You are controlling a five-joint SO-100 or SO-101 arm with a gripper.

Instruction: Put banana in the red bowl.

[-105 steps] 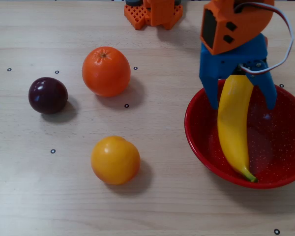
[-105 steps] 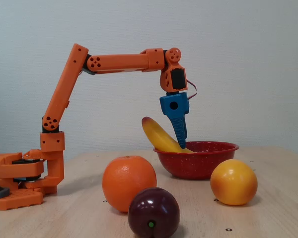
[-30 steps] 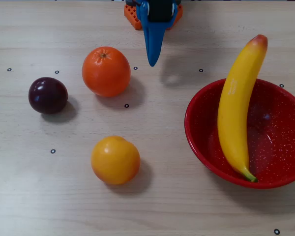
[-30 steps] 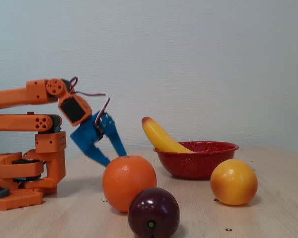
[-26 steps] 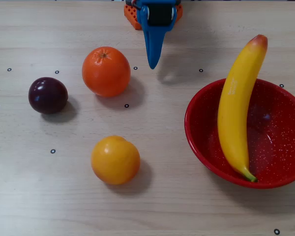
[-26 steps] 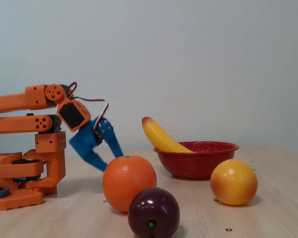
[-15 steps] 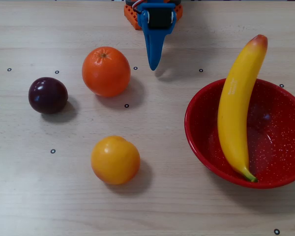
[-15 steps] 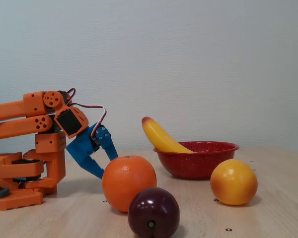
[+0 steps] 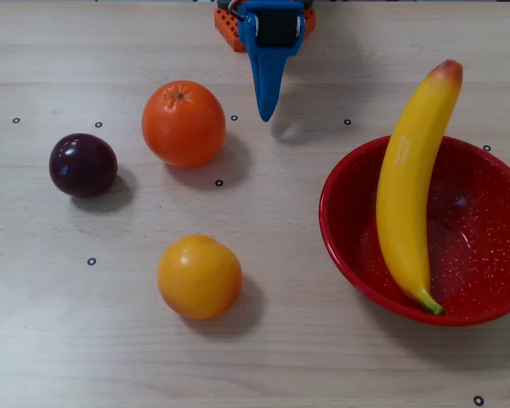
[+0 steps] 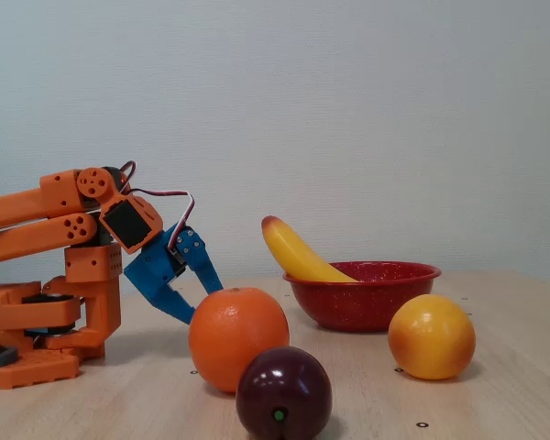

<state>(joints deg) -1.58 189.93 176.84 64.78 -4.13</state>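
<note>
1. Overhead view: the red bowl sits at the table's right, carrying the banana, which is too long to lie flat, so its tip overhangs the far rim.
2. My gripper is folded near the base, jaws together, holding nothing.
3. I judge the task done.

wall: plain pale grey | table: light wood grain

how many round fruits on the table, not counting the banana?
3. Glossy orange nearest the blue gripper; dark purple plum-like ball at the overhead view's left; yellow-orange round fruit toward the bottom edge. All outside the speckled red bowl; none looks hidden.
</note>
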